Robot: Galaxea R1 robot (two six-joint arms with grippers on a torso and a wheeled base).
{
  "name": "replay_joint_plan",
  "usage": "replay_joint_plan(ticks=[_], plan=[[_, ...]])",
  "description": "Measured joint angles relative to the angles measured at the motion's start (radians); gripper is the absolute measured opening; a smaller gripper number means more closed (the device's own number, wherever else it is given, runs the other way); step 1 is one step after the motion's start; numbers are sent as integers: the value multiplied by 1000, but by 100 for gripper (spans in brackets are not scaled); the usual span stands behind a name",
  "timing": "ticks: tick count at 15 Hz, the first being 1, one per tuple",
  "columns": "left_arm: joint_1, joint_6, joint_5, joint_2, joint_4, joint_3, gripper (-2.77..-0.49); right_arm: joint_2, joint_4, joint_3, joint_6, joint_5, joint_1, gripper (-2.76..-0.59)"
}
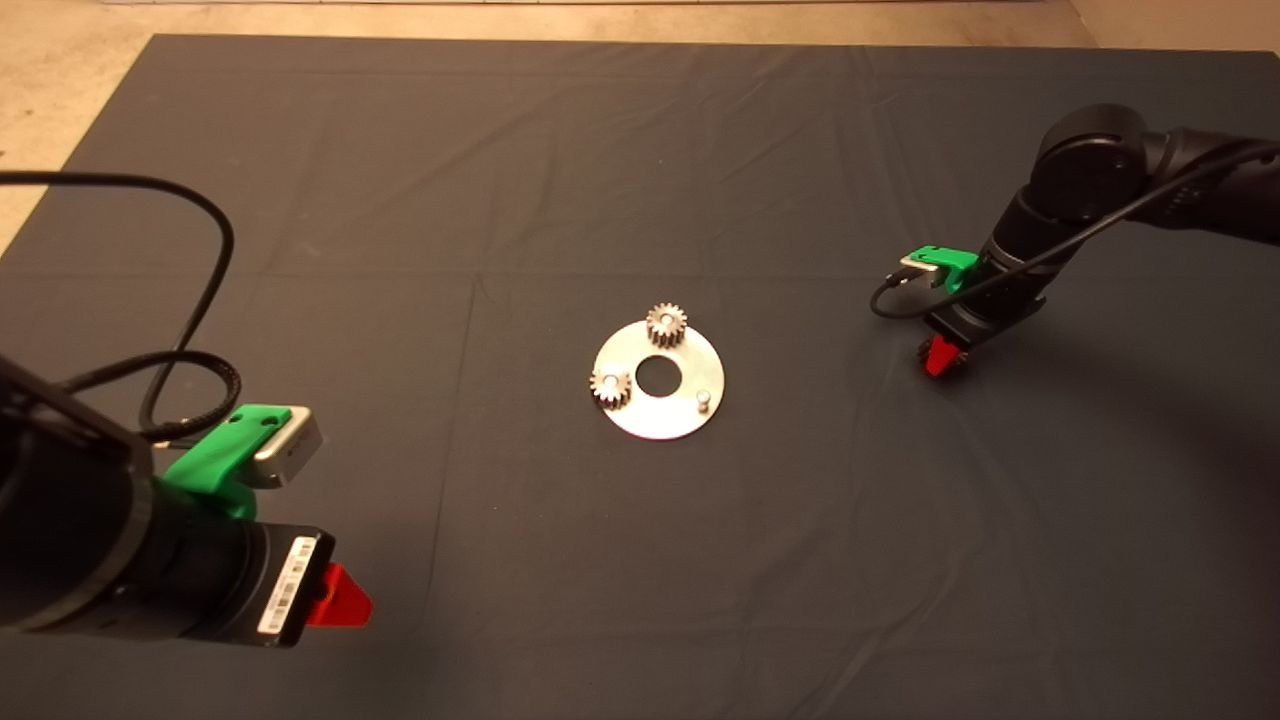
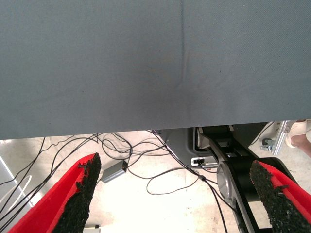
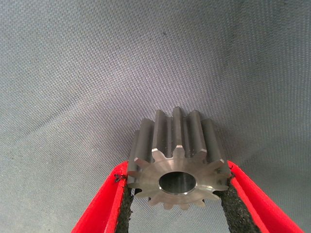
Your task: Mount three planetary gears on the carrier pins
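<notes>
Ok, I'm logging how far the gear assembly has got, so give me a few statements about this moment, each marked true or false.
1. Two planetary gears sit on carrier pins of the disc. True.
2. All three pins carry a gear. False: the pin on the disc's right side is bare.
3. The right gripper is shut on the third gear. True: its pads press the gear's sides.
4. The right gripper is above the disc. False: it is at the mat, well to the disc's right.
5. The left gripper holds a gear. False: it is open and empty at the lower left.
</notes>
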Motion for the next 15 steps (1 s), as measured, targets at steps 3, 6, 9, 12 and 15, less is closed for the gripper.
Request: replay_joint_plan(ticks=[3,6,9,12,15], plan=[[0,0,0,0,0,0,-109,0,0,0,-1,1,0,-222],[0,0,0,0,0,0,-109,-1,0,0,-16,3,0,-223],[0,0,0,0,0,0,-109,-3,-1,3,-20,6,0,-226],[0,0,0,0,0,0,-109,-4,-7,15,-20,5,0,-228],[0,0,0,0,0,1,-109,-8,-16,65,-19,1,-3,-231]])
